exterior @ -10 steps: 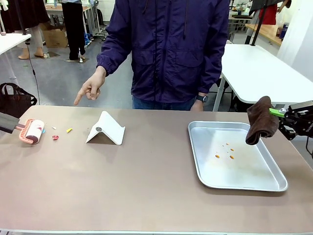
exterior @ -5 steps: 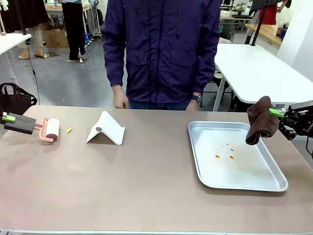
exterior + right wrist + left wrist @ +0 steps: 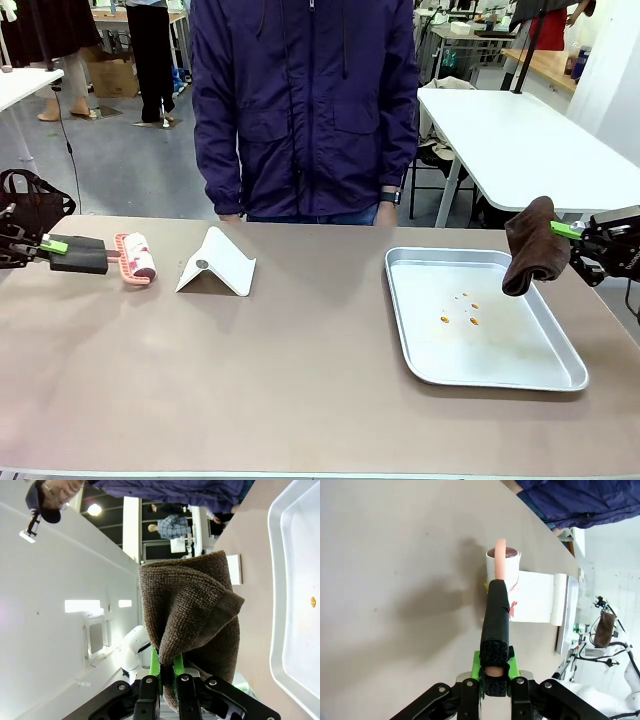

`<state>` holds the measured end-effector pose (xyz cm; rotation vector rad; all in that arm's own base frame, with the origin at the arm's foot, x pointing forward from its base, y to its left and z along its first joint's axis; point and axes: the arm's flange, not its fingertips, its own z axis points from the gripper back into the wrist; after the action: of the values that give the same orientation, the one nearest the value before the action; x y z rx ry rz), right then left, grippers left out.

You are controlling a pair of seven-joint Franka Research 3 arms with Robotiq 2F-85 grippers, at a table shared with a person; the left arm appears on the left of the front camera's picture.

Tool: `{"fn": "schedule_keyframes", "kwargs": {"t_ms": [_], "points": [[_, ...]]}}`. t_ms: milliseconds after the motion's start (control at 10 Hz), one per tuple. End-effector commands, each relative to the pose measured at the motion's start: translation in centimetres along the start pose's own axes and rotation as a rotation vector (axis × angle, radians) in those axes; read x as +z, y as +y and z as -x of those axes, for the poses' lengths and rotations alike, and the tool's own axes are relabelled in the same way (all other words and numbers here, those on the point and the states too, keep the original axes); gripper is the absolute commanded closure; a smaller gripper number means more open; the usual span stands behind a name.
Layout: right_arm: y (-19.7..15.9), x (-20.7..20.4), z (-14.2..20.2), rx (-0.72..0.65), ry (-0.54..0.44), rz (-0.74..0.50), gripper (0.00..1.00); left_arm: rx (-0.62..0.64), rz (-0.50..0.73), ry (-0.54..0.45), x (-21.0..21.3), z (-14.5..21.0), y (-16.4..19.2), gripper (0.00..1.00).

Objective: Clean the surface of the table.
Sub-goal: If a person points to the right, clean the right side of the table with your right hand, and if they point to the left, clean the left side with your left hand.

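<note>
The taupe-brown table (image 3: 300, 380) spans the front view. At its far left, my left gripper (image 3: 45, 245) is shut on the black handle of a lint roller (image 3: 134, 257), whose pink-framed white roll lies on the tabletop with red flecks on it. The left wrist view shows the lint roller (image 3: 502, 562) running straight out from my left gripper (image 3: 495, 680) over the table (image 3: 395, 580). Over the table's right end, my right gripper (image 3: 566, 230) is shut on a brown cloth (image 3: 528, 247) that hangs above the tray's right side. In the right wrist view the brown cloth (image 3: 195, 610) bunches over my right gripper (image 3: 167, 672).
A white folded stand (image 3: 215, 263) sits just right of the roller. A silver tray (image 3: 560, 378) with a few orange crumbs (image 3: 460, 312) lies on the right half. A person in a dark purple jacket (image 3: 300, 100) stands at the far edge.
My left gripper has drawn the lint roller rightward along the table over the small coloured scraps, which are gone from the surface. The person's pointing hand has dropped away. The right arm has not moved.
</note>
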<state>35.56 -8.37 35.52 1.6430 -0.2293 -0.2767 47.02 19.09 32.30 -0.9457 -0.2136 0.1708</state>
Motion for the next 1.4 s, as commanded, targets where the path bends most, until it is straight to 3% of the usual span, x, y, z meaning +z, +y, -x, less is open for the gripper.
{"fn": "schedule_keyframes", "kwargs": {"t_ms": [0, 500, 1300], "points": [[0.6, -0.4, -0.1, -0.018, -0.006, -0.011, 1.0, -0.019, 0.003, -0.034, -1.5, 0.3, -0.3, 0.9], [0.6, -0.4, -0.1, -0.018, -0.006, -0.011, 1.0, 0.165, 0.064, -0.028, -0.9, -3.1, 0.0, 0.9], [0.6, -0.4, -0.1, -0.018, -0.006, -0.011, 1.0, 0.201, 0.044, 0.001, 2.0, -3.1, 3.5, 0.9]]}}
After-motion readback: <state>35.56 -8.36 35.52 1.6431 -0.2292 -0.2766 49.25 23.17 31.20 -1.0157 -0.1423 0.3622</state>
